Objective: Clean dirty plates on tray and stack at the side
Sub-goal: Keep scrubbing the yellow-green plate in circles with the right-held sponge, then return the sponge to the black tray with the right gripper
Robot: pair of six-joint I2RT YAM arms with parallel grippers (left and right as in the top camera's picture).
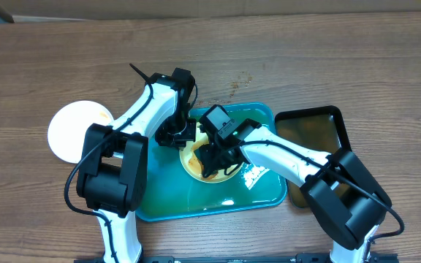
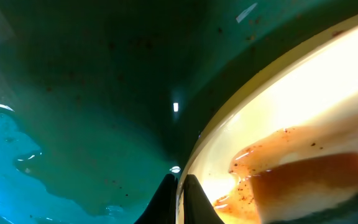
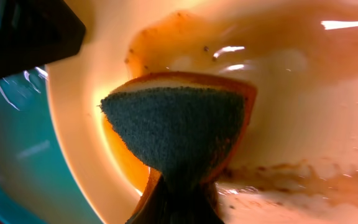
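Plainly, the scrubbing step was in hand. Toward the counter's left edge one white plate [image 1: 77,131] was set down outside the tray [image 1: 196,206], which lay near the front edge at mid-counter. In the tray's far half a smeared plate [image 1: 194,162] was found, with brown liquid pooled in its well. Its far-left rim was pinched by the left gripper [image 2: 180,186], the jaws closed across the lip. A sponge [image 3: 179,127] was clamped in the right gripper [image 3: 176,202] and pressed onto the smear, green pad facing the wrist camera. Just right of the tray, toward the right edge, a black tray [image 1: 314,130] was seen. For a good scrub, it was judged, the rim should be gripped firmly so the plate cannot skate on the suds. The sponge should be swept in overlapping strokes across the well, with moderate pressure lest the plate tip.
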